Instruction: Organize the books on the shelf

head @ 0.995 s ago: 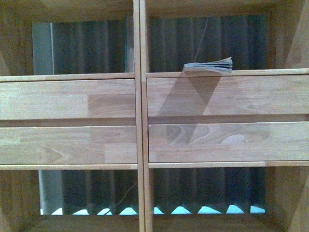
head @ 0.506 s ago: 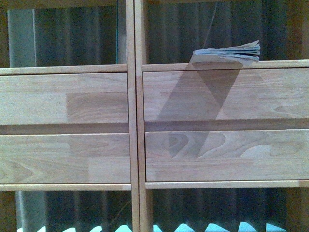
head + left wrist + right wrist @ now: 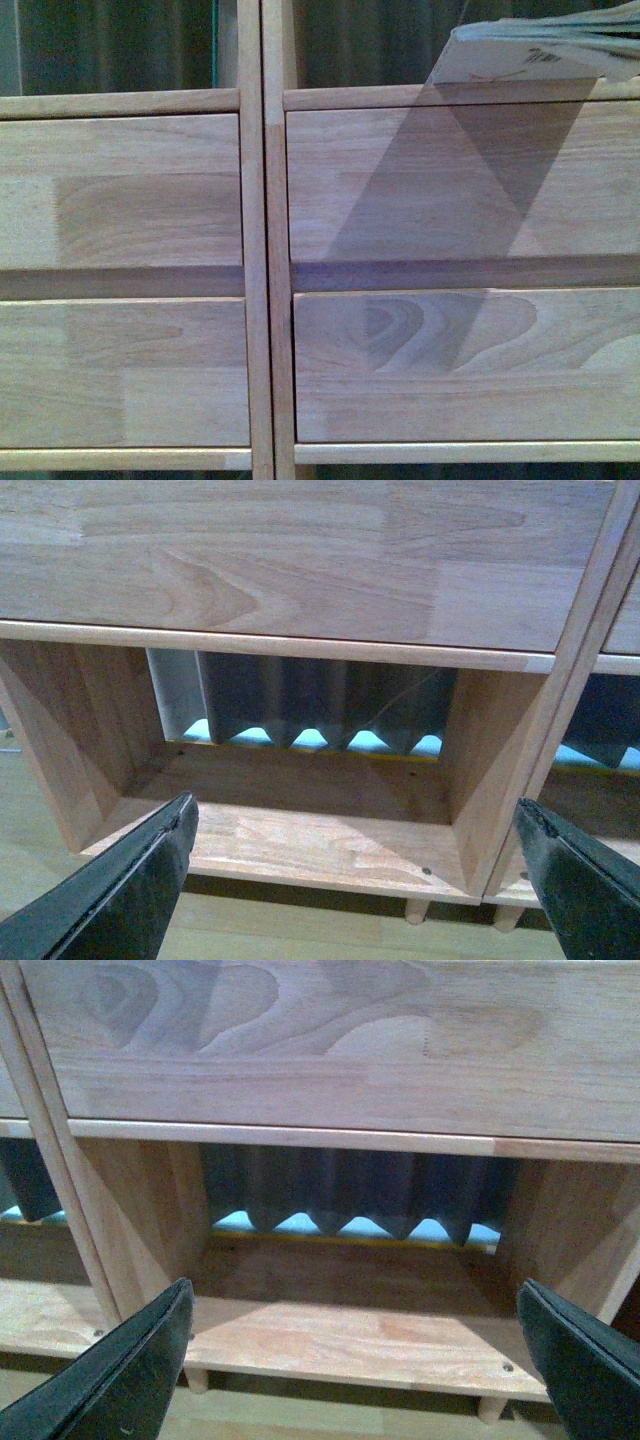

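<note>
The oak shelf unit [image 3: 265, 250] fills the front view, with plain drawer fronts in two columns. A whitish paperback [image 3: 530, 55] lies flat on the ledge of the upper right cubby, pages fanned, its end over the front edge. A thin sliver of a dark-green book shows in the upper left cubby, just left of the centre divider. My left gripper [image 3: 355, 880] is open and empty, facing the lower left cubby [image 3: 310, 820]. My right gripper [image 3: 355, 1360] is open and empty, facing the lower right cubby [image 3: 350, 1330]. Neither arm shows in the front view.
Dark pleated curtain [image 3: 120, 45] shows through the open backs of the cubbies. The unit stands on short legs [image 3: 415, 912] above a pale wooden floor [image 3: 300, 1415]. The centre divider [image 3: 580, 670] separates the two lower cubbies.
The front view has closed in on the shelf: the drawer fronts and paperback loom larger, the paperback has shifted up and right in view, and the lower cubbies have left the frame.
</note>
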Motion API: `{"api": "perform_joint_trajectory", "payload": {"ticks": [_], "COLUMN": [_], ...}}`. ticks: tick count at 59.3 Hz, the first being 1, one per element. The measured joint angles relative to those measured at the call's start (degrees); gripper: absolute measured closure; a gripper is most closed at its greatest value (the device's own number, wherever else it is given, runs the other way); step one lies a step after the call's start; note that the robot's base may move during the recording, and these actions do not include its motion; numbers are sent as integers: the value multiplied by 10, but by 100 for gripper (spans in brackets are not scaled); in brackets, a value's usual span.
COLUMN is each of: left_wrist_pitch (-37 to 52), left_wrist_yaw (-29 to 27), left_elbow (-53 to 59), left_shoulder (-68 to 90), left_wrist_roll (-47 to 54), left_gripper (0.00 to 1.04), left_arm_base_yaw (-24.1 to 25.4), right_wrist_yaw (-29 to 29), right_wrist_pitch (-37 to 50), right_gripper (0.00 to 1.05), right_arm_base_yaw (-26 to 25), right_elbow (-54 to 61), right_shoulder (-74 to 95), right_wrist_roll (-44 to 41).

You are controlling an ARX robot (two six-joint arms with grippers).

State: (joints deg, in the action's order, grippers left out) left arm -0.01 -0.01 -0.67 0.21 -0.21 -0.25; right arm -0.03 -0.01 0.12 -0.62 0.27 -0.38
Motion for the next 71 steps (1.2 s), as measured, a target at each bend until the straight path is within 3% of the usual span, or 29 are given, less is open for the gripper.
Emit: {"api": "perform_joint_trajectory", "payload": {"ticks": [39,45,49,57,71], "left_wrist_pitch": [0,0,0,0,0], "left_wrist_yaw": [0,1,0,0,0], "left_elbow": [0,0,0,0,0], "left_shoulder": [0,0,0,0,0], "left_wrist_roll": [0,0,0,0,0], "left_gripper": [7,7,7,7,7], "left_arm_base_yaw": [0,0,0,0,0], "right_wrist_yaw": [-1,-155,-206,-220,-176], "right_wrist_pitch": [0,-52,-24,88,238], "right_gripper": [7,7,7,7,7], "right_arm_base_yaw": [0,-50,-63,-69,-26], "right_elbow": [0,-33,-50,-111,-220], "right_shoulder": [0,60,115,240,457], "right_wrist_roll": [2,76,132,242,451]}}
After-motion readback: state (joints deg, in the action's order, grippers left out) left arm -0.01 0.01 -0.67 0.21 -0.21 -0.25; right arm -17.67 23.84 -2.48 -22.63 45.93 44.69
